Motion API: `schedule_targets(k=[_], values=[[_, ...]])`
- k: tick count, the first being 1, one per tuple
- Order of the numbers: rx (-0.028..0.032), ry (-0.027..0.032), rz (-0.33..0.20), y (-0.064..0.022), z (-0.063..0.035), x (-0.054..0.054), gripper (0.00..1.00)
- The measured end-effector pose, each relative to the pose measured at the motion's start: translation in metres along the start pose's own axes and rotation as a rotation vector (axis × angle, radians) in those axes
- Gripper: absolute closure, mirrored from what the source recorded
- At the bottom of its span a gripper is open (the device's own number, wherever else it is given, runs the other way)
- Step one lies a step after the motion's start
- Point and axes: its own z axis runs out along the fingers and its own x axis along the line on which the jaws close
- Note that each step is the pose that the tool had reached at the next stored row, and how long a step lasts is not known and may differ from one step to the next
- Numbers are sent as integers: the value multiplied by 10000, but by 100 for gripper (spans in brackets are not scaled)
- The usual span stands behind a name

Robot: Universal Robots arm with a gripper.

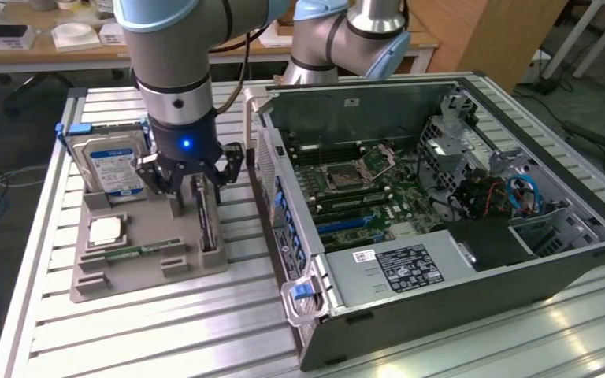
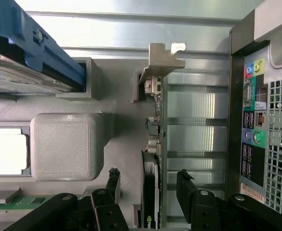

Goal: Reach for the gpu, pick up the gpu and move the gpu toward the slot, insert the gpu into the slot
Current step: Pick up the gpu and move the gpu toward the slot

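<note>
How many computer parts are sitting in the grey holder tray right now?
4: hard drive upright at the tray's far end, processor chip beside a green memory stick, and the gpu on edge below the gripper, which may hide more.

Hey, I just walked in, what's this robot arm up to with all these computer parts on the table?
The arm's end effector hangs low over the gpu, which stands on edge in a grey parts holder that also carries a hard drive. Its fingers are open, one on each side of the card, not yet closed on it. The open computer case with the green motherboard sits beside the holder.
</note>
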Motion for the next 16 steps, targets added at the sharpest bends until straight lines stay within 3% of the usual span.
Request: schedule_targets(k=[4, 16], values=[[14, 0, 1, -4, 57, 2, 41], [15, 1, 1, -3, 58, 2, 41]])
